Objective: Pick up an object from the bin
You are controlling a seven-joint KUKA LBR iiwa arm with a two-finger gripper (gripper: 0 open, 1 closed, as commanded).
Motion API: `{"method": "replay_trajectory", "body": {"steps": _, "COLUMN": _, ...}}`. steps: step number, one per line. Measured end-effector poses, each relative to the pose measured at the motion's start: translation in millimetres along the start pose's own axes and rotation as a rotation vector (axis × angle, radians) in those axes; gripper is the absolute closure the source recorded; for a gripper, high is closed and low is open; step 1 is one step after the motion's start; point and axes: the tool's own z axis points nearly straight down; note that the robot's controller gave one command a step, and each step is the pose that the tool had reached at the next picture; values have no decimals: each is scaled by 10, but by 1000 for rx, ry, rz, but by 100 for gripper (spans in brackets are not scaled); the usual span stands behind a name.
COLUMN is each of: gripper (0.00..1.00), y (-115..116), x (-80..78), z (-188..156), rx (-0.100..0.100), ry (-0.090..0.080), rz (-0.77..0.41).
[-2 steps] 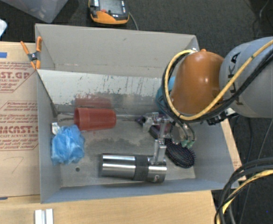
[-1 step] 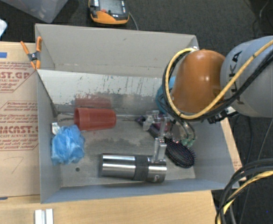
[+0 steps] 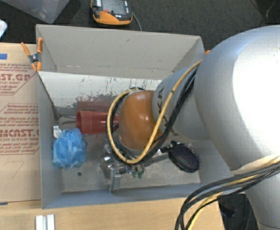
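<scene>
Grey metal bin [image 3: 48, 128], arm in from the right with orange wrist cover, jaws low by the front wall, open or closed impossible to tell, blue crumpled cloth [image 3: 69, 148] just left, red cylinder [image 3: 91, 121] behind, black hairbrush [image 3: 184, 157] right.

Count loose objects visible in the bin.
3: blue puff left, red cylinder toward the back wall, black hairbrush right beside the arm. Others may be hidden under the arm.
</scene>
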Motion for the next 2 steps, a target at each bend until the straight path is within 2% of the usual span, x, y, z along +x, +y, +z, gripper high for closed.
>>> {"method": "replay_trajectory", "body": {"steps": 1, "gripper": 0, "y": -1336, "x": 103, "z": -404, "rx": 4, "ry": -9, "rz": 28}}
{"method": "replay_trajectory", "body": {"steps": 2, "gripper": 0, "y": -415, "x": 78, "z": -335, "rx": -7, "ry": -2, "rz": 77}}
